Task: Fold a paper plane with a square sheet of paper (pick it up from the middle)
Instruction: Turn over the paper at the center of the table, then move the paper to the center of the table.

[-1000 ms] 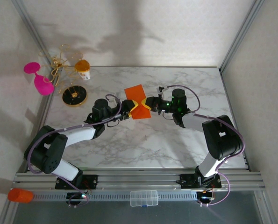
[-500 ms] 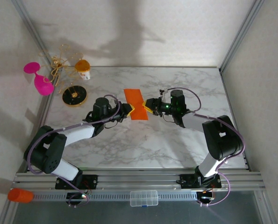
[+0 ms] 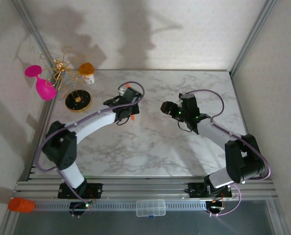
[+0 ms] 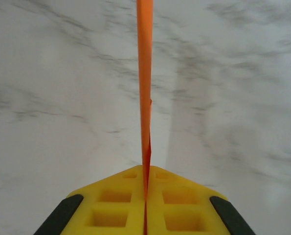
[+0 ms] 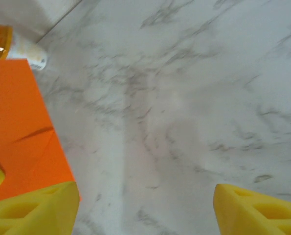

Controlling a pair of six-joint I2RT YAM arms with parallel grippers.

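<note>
The square sheet of paper (image 4: 145,73) is a creased bright orange shape, seen edge-on in the left wrist view as a thin upright strip running up from the jaws. My left gripper (image 4: 146,196) is shut on its lower edge, yellow pads pressed together. From above, the left gripper (image 3: 130,111) hangs over the table's middle-left and covers nearly all of the paper. My right gripper (image 3: 166,106) is a short way to its right, apart from it. In the right wrist view the right gripper (image 5: 145,210) stands open over bare marble, the orange paper (image 5: 18,127) beside its left finger.
A pink goblet (image 3: 42,85), a gold wire stand (image 3: 62,66), an orange-and-white cup (image 3: 87,73) and a black round disc (image 3: 78,100) crowd the back left corner. An orange cylinder (image 3: 20,204) and a clear box (image 3: 151,207) lie on the front rail.
My left gripper shut on the paper and carried it left and back, turning it edge-on. My right gripper let go, opened wide and drew back a little.
</note>
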